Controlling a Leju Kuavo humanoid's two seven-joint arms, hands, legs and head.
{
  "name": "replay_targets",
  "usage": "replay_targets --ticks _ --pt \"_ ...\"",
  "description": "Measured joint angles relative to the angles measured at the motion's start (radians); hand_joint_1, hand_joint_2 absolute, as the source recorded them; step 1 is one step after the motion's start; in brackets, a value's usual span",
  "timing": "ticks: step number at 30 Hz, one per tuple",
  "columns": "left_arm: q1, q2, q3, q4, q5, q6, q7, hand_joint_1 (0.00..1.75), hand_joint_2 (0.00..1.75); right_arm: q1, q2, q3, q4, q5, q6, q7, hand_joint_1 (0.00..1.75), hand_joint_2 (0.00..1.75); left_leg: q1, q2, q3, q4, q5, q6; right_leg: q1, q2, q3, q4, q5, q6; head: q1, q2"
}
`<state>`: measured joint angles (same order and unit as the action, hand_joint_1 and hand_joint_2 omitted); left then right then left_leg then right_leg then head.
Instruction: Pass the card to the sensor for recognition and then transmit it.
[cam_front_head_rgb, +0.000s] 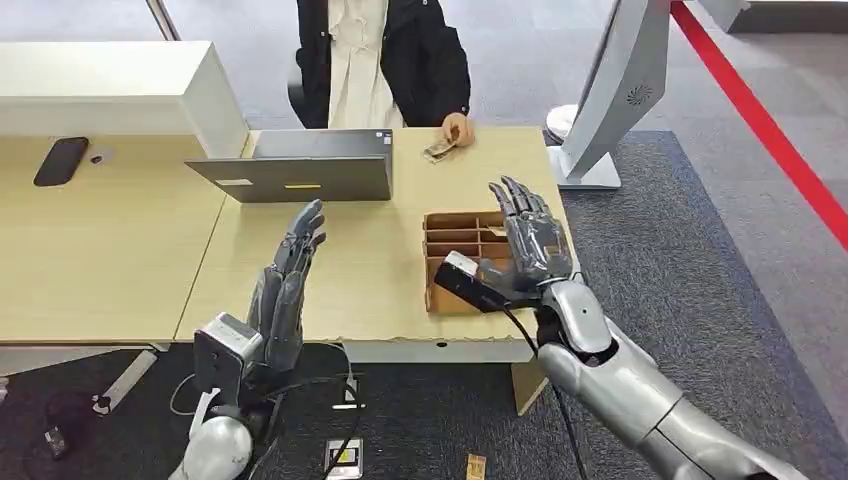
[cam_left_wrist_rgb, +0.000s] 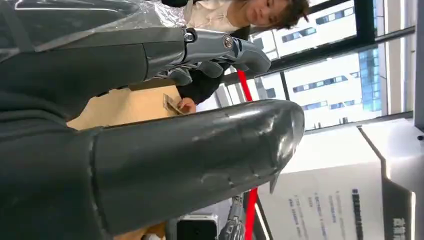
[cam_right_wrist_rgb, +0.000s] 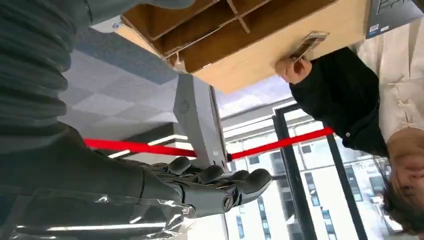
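Both grey robot hands released, fingers straight — left robot hand (cam_front_head_rgb: 288, 290) to the left of, right robot hand (cam_front_head_rgb: 532, 245) above brown cardboard divider tray (cam_front_head_rgb: 458, 243)

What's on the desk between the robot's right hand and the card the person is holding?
In the head view, the brown divided tray lies between the right hand and the card; beyond it the desktop is bare.

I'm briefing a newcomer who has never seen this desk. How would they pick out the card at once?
Start at the wooden desk and go to its far edge, just right of the grey laptop. A person's hand rests there, holding the card: small, flat and pale, unlike the brown divided box nearer the robot.
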<state>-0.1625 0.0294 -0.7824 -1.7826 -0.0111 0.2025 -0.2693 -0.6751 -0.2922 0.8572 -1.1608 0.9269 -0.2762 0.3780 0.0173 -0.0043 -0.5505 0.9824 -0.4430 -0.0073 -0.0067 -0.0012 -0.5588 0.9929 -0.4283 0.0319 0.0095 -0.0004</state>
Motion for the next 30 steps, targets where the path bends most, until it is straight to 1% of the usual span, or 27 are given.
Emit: replay_targets --ticks 3,8,14,20,30 --pt "-0.001 0.000 0.000 0.000 0.001 -0.012 0.000 0.00 0.00 -0.034 0.013 0.000 0.049 -0.009 0.005 -0.013 0.00 1.75 0.000 0.000 0.000 0.000 0.000 0.000 0.000 0.000 0.000 0.000 0.000 0.000 0.000 0.000" --pt "-0.003 -0.002 0.000 0.000 0.010 -0.016 -0.006 0.00 0.00 -0.098 0.049 0.012 0.148 -0.022 0.018 -0.029 0.00 1.75 0.000 0.000 0.000 0.000 0.000 0.000 0.000 0.000 0.000 0.000 0.000 0.000 0.000 0.000" --pt "-0.009 -0.002 0.000 0.000 0.015 0.002 -0.007 0.00 0.00 -0.158 0.091 0.031 0.288 -0.071 0.010 -0.043 0.00 1.75 0.000 0.000 0.000 0.000 0.000 0.000 0.000 0.000 0.000 0.000 0.000 0.000 0.000 0.000" --pt "-0.010 -0.002 0.000 0.000 0.015 0.015 -0.007 0.00 0.00 -0.189 0.120 0.045 0.399 -0.095 0.008 -0.047 0.00 1.75 0.000 0.000 0.000 0.000 0.000 0.000 0.000 0.000 0.000 0.000 0.000 0.000 0.000 0.000" --pt "-0.010 -0.001 0.000 -0.001 0.016 0.016 -0.007 0.00 0.00 -0.202 0.142 0.064 0.487 -0.099 0.010 -0.057 0.00 1.75 0.000 0.000 0.000 0.000 0.000 0.000 0.000 0.000 0.000 0.000 0.000 0.000 0.000 0.000"
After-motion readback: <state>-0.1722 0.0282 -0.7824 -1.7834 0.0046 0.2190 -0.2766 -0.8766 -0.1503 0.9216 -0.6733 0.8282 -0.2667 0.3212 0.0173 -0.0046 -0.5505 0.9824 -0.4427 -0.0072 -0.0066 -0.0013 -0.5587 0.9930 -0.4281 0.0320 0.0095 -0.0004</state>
